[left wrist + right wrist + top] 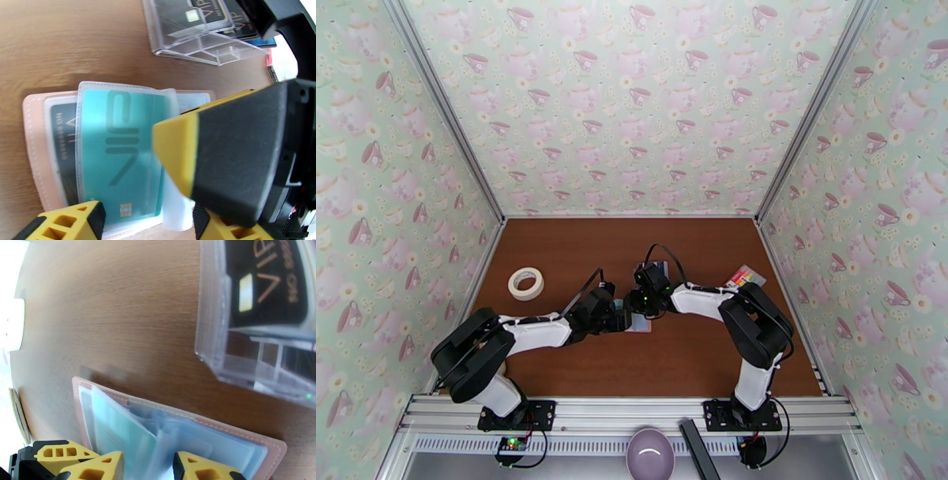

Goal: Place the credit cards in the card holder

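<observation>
Above the holder (33, 150), the left jaws stand apart; the right jaws' grip is unclear. A tugged pocket (173, 211) could spill the card (118, 158).

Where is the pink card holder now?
The card holder lies open near the table's middle in the top view; the left wrist view shows the clear rack just beyond it.

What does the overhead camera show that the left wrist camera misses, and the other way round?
Overhead: a roll of tape, a purple bowl on the near rail and a colourful pad. Left wrist: a teal card slipped into a clear pocket, with a black card in the pocket beneath it. Both: the pink card holder on the brown table.
</observation>
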Motion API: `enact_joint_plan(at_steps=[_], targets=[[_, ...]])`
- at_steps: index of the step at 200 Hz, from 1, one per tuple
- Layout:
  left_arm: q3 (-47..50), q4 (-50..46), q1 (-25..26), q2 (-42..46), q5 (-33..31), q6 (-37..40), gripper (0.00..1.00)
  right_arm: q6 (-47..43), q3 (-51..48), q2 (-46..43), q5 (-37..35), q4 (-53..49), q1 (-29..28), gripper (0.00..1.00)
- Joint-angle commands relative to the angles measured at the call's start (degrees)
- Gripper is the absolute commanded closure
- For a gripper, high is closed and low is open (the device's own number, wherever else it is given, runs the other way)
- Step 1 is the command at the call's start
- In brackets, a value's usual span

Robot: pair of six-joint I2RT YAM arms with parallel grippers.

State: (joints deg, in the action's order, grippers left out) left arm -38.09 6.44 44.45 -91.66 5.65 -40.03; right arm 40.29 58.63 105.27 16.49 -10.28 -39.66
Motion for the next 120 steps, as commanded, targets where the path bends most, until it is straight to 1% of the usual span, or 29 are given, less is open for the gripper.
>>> enact_joint_plan(at_steps=[1,22,57,76,92,120], targets=[[1.16,-4.01,0.77,-4.08,-0.19,0.22,0.28,1.99,-1.79,1.62,3.81,-0.37,-0.53,0.6],[1.69,-4.64,1.08,-4.5,-1.43,0.28,0.29,2.21,-1.81,1.37,3.5,-0.35,-0.5,0.6],[1.87,-8.18,1.51,-5.19,-4.58,0.17,0.4,2.51,-1.83,0.05,3.62,-0.42,-0.38,0.6],[1.56,-10.78,2.02,-4.97,-6.3,0.22,0.41,2.35,-1.46,-0.68,3.25,-1.1,-0.22,0.6],[2.03,-11.91,2.48,-2.32,-7.76,-0.19,0.41,2.09,-1.15,-0.53,3.01,-1.49,0.05,0.6],[2.33,-14.46,3.02,6.26,-10.35,0.05,0.41,1.97,-1.58,-0.29,2.63,-1.35,0.28,0.6]])
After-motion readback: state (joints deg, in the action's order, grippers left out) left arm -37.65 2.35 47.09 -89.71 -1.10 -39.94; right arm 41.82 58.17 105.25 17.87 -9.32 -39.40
